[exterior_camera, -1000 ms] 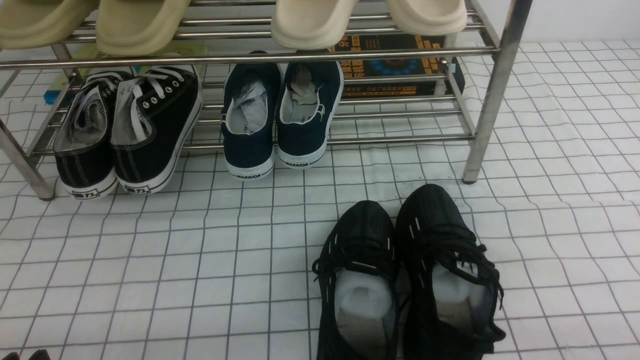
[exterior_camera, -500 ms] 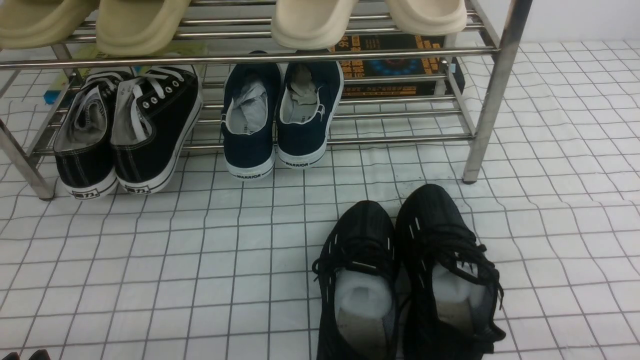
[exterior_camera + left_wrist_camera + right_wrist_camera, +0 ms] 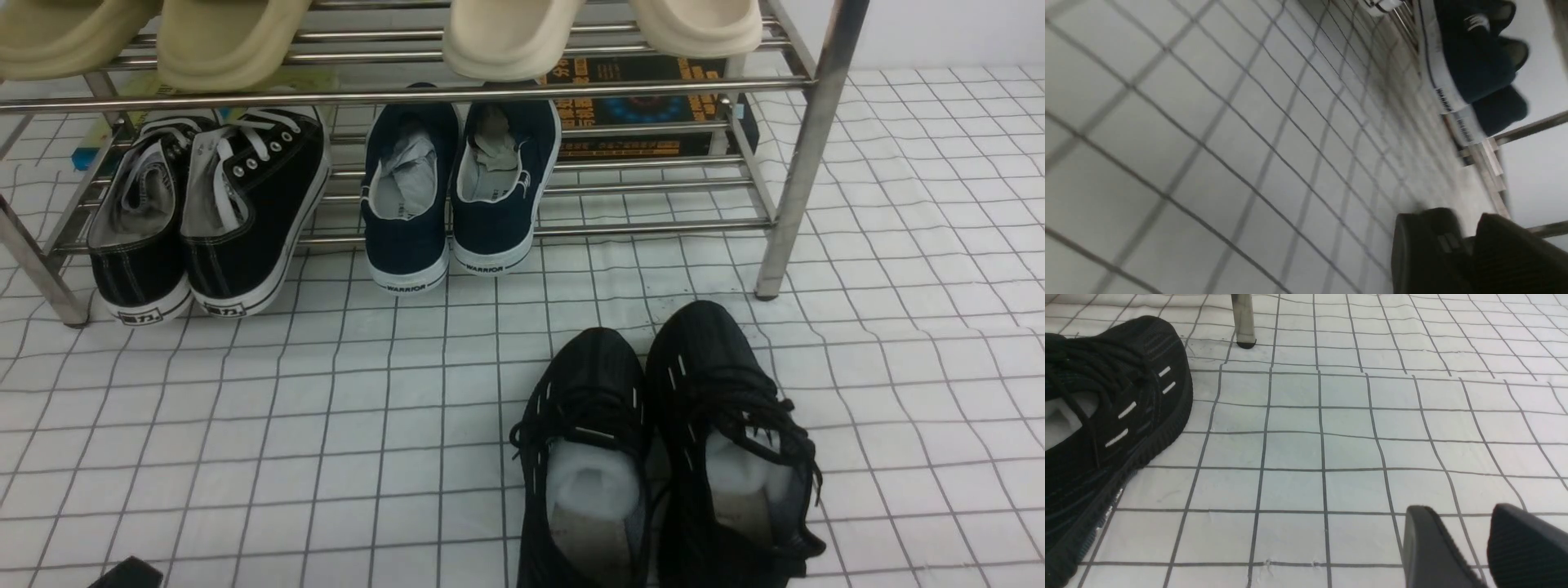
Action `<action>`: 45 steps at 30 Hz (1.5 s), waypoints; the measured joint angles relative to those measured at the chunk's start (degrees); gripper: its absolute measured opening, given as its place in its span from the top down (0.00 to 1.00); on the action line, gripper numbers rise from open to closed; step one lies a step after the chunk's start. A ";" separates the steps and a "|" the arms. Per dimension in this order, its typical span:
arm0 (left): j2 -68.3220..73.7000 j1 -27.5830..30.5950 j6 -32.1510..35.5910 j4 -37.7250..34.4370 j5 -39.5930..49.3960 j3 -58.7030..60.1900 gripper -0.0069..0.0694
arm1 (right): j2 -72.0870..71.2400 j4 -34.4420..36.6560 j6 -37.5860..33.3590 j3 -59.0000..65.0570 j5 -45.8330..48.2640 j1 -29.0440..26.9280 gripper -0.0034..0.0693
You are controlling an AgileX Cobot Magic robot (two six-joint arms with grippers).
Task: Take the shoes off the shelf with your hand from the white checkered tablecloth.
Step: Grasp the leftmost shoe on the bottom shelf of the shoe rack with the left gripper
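Note:
The shoes (image 3: pixel 204 212), black canvas sneakers with white laces and soles, sit heels-out on the lower left tier of the steel shelf (image 3: pixel 804 147). The shelf stands on the white checkered tablecloth (image 3: pixel 326 408). A corner of my left gripper (image 3: pixel 126 573) shows at the bottom left edge, well short of the shoes. In the blurred left wrist view the left gripper (image 3: pixel 1458 214) hangs close over the cloth, fingers a little apart and empty. My right gripper (image 3: pixel 1461 508) is low over bare cloth, open and empty, and does not show in the front view.
Navy WARRIOR slip-ons (image 3: pixel 449 188) sit beside the canvas pair and show in the left wrist view (image 3: pixel 1470 69). All-black mesh sneakers (image 3: pixel 661 457) stand on the cloth at front right, near the right gripper (image 3: pixel 1106 416). Beige slippers (image 3: pixel 229 41) fill the upper tier. A dark box (image 3: pixel 645 106) lies behind.
My left gripper has moved right and further into the front view at the bottom left edge. The shoes and shelf have not moved.

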 joint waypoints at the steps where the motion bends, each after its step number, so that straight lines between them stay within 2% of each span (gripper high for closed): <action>1: 0.00 0.00 -0.89 -0.53 -0.01 0.02 0.59 | 0.00 0.00 0.00 0.00 0.00 0.00 0.62; 2: 0.00 0.00 -3.39 -3.63 -0.21 0.07 0.59 | 0.00 0.00 0.00 0.00 0.00 0.00 0.62; 4: 0.00 0.00 -4.65 -4.77 -0.86 0.07 0.59 | 0.00 0.00 0.00 0.00 0.00 0.00 0.62; 8: 0.00 0.00 -5.08 -4.76 -4.51 0.13 0.60 | 0.00 0.00 0.00 0.00 0.00 0.00 0.62; 9: 0.00 0.00 -4.42 -3.64 -8.07 0.13 0.61 | 0.00 0.00 0.00 0.00 0.00 0.00 0.62; 12: 0.29 0.00 -1.56 -1.11 -15.54 -1.63 0.73 | 0.00 0.00 0.00 0.00 0.00 0.00 0.62; 13: 0.42 0.00 -1.29 -0.99 -15.73 -1.94 0.73 | 0.00 0.00 0.00 0.00 0.00 0.00 0.62; 14: 2.96 0.00 1.50 -0.08 -16.45 -5.30 0.82 | 0.00 0.00 0.00 0.00 0.00 0.00 0.62; 15: 3.94 0.00 1.85 0.08 -16.45 -6.35 0.83 | 0.00 0.00 0.00 0.00 0.00 0.00 0.62; 17: 12.80 0.00 6.56 1.71 -12.24 -14.45 0.90 | 0.00 0.00 0.00 0.00 0.00 0.00 0.62; 19: 18.98 0.00 8.51 2.81 -6.81 -18.70 0.91 | 0.00 0.00 0.00 0.00 0.00 0.00 0.62; 20: 25.71 0.00 11.00 5.14 0.96 -24.50 0.91 | 0.00 0.00 0.00 0.00 0.00 0.00 0.62; 22: 34.61 0.00 13.07 8.77 9.49 -31.06 0.91 | 0.00 0.00 0.00 0.00 0.00 0.00 0.62; 23: 36.53 0.00 13.35 9.64 10.34 -32.55 0.91 | 0.00 0.00 0.00 0.00 0.00 0.00 0.62; 25: 46.90 0.00 13.96 15.13 18.76 -42.09 0.91 | 0.00 0.05 0.00 0.00 0.00 0.00 0.62; 31: 62.27 1.09 13.08 26.35 28.98 -59.06 0.90 | 0.00 0.05 0.00 0.00 0.00 0.00 0.62; 37: 71.98 8.83 15.75 25.78 37.30 -70.65 0.89 | 0.00 0.05 0.00 0.00 0.00 0.00 0.62; 38: 75.76 12.03 17.19 23.04 38.37 -73.52 0.89 | 0.00 0.05 0.00 0.00 0.00 0.00 0.62; 41: 81.11 15.26 18.24 18.40 38.68 -76.19 0.89 | 0.00 0.05 0.00 0.00 0.00 0.00 0.62; 45: 86.96 16.14 18.63 15.09 37.34 -78.53 0.87 | 0.00 0.05 0.00 0.00 0.00 0.00 0.62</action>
